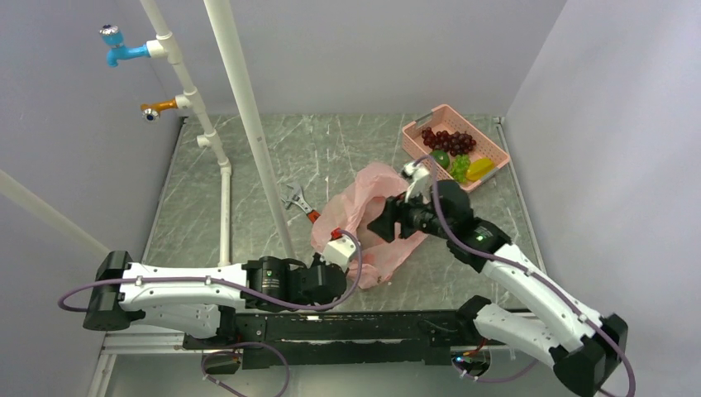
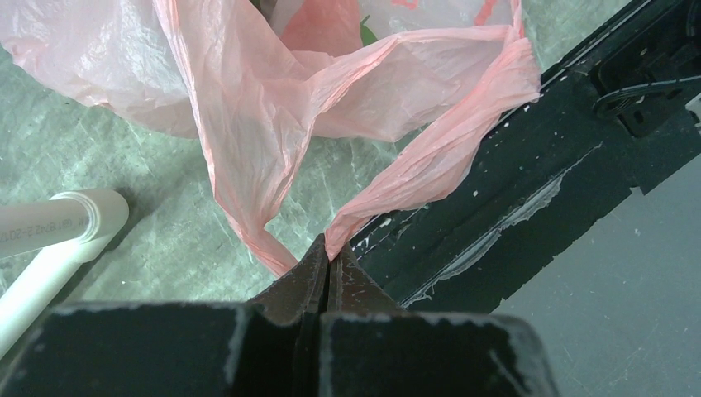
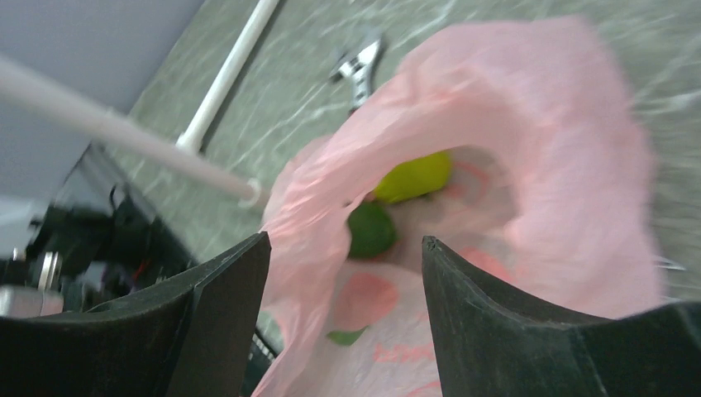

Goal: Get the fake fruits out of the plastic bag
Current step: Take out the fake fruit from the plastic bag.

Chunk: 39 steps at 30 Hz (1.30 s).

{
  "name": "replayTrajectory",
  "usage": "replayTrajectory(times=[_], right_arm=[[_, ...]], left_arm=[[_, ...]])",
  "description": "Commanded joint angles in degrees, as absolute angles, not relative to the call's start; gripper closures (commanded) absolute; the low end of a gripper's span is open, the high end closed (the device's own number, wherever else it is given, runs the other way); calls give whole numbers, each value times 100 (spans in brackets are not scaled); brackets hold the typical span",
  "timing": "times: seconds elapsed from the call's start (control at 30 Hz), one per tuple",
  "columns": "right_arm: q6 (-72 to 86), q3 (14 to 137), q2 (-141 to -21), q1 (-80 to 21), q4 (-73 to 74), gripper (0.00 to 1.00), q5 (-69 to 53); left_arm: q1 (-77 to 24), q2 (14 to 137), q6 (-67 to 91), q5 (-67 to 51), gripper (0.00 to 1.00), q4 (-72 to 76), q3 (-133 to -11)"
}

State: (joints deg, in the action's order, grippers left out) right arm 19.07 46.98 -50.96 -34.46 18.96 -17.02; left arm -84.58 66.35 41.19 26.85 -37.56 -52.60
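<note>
The pink plastic bag (image 1: 364,217) lies in the middle of the table, its mouth facing my right gripper. My left gripper (image 2: 329,252) is shut on the bag's handle (image 2: 413,165) near the table's front edge. My right gripper (image 3: 345,248) is open at the bag's mouth (image 3: 496,124). Inside the bag I see a round green fruit (image 3: 369,229) and a yellow-green fruit (image 3: 413,176) beyond it. The pink basket (image 1: 494,147) at the back right holds dark red grapes (image 1: 450,141), a green fruit (image 1: 441,158), light green grapes (image 1: 460,165) and a yellow oblong fruit (image 1: 480,169).
A red-handled wrench (image 1: 300,203) lies left of the bag. White pipes (image 1: 248,116) stand at the left and cross the table. The black front rail (image 2: 529,190) runs just beside my left gripper.
</note>
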Motion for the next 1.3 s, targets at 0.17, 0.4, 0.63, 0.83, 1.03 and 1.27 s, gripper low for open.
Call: replayTrajectory(times=[0.17, 0.4, 0.63, 0.83, 1.03, 1.27], right_arm=[[2187, 4353, -5942, -4511, 1603, 40, 108], [1990, 4460, -6528, -4510, 1815, 48, 1123], [1804, 4276, -7139, -4520, 721, 47, 501], [1869, 4334, -7789, -4520, -273, 42, 304], [2071, 4235, -8203, -4518, -1250, 27, 444], [2016, 4383, -8639, -4518, -1730, 18, 583]], left_arm=[[-8499, 6378, 4126, 2900, 100, -3907, -5387], [-8496, 6162, 4201, 2954, 100, -4037, -5347], [-8493, 5856, 4013, 3032, 100, -3847, -5356], [-8499, 5999, 4007, 2962, 100, -3800, -5446], [-8498, 6031, 4004, 2915, 100, -3798, -5450], [-8497, 6089, 3990, 2842, 100, -3755, -5440]])
